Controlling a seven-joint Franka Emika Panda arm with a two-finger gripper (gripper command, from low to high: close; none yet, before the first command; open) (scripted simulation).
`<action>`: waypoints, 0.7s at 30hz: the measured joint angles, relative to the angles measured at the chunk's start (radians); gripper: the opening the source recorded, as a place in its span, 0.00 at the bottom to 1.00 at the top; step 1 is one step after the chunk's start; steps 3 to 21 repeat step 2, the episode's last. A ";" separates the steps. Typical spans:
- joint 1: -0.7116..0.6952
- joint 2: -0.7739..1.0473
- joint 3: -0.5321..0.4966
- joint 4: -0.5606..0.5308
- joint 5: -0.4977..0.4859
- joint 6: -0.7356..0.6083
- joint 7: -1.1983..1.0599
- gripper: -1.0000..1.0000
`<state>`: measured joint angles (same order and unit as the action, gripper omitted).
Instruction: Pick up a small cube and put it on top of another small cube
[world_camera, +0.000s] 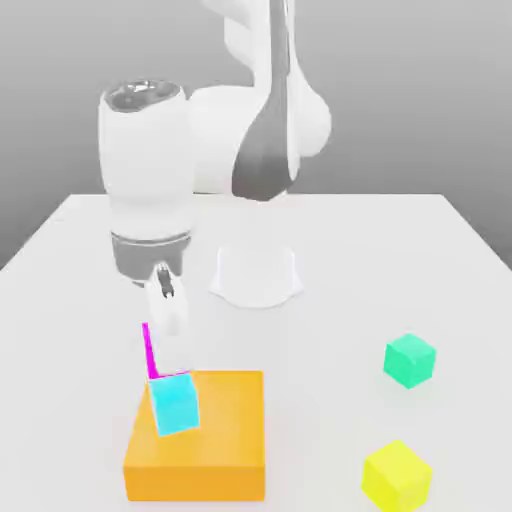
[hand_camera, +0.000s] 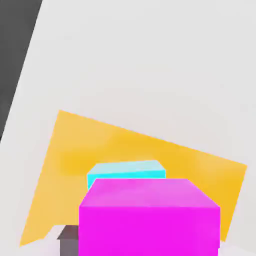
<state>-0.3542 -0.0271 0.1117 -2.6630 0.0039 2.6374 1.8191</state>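
Magenta cube (hand_camera: 149, 215) (unmarked) sits above cyan cube (hand_camera: 126, 171).

Lighting: bright, even, diffuse; no glare. Shadows: faint, soft, beneath the orange block (world_camera: 196, 436) on the white table (world_camera: 420, 260). Rendering: slightly soft edges throughout; no visible edge distortion.

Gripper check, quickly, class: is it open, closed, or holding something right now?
Gripper: it is closed, holding the magenta cube. It sits right at the magenta cube, which is above the cyan cube on the orange block.
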 joint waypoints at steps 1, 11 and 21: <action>0.000 0.000 0.000 0.000 0.000 0.000 0.000 1.00; 0.000 0.000 0.000 0.000 0.000 0.000 0.000 1.00; 0.000 0.000 0.000 0.000 0.000 0.000 0.000 1.00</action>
